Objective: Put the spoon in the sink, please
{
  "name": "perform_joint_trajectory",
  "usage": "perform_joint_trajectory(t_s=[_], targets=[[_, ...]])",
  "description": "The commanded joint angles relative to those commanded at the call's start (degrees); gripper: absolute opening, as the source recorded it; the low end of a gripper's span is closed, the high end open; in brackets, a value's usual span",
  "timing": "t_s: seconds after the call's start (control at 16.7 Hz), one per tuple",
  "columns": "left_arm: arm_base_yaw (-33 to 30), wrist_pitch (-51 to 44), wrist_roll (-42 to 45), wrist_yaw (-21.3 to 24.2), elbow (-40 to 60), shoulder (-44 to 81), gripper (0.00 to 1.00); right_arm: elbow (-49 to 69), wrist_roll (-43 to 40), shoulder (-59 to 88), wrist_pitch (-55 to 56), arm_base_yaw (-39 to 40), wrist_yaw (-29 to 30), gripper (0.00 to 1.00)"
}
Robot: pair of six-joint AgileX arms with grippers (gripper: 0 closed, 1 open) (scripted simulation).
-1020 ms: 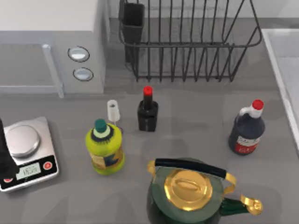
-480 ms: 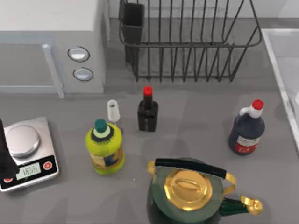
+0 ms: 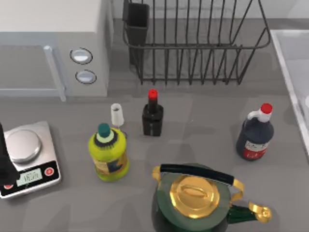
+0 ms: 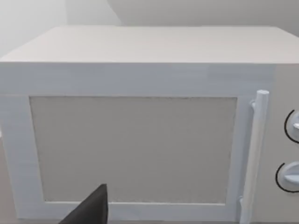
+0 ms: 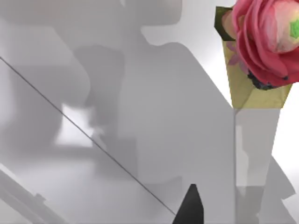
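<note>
Our left arm [image 3: 4,159] stands at the tabletop's [image 3: 203,125] far left edge, just beside the kitchen scale [image 3: 28,159]. From its wrist camera, a dark tip of the left gripper [image 4: 92,209] shows low in front of the white microwave [image 4: 140,130], facing the door and the upright handle [image 4: 254,154]. We cannot tell whether that grip is released or clenched.

The right gripper [image 5: 189,207] shows as one dark tip over a pale grey surface crossed by soft shadows, with a pink flower [image 5: 266,37] in yellow wrapping near it. Here too we cannot tell whether it is released or clenched, or whether it is grasping anything.

The sink [image 3: 295,48] lies at the tabletop's right edge, to the right of the black wire dish rack [image 3: 193,43]. A small pale shape [image 3: 307,101] sits at the sink's edge of view, too small to name. We cannot tell where the spoon is.

On the tabletop stand a yellow-green bottle [image 3: 108,154], a small white glass [image 3: 117,115] just behind it, a small black bottle with a red cap [image 3: 152,116], a dark bottle with a white neck [image 3: 256,135], and a green kettle with a gold lid [image 3: 195,198] at the near edge.
</note>
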Motion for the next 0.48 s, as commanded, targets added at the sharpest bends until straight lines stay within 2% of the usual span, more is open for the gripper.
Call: perform_joint_trajectory(t_s=[0.48], targets=[[0.00, 0.00, 0.00, 0.00, 0.00, 0.00, 1.00, 0.00, 0.00, 0.00, 0.00, 0.00, 0.00, 0.98]])
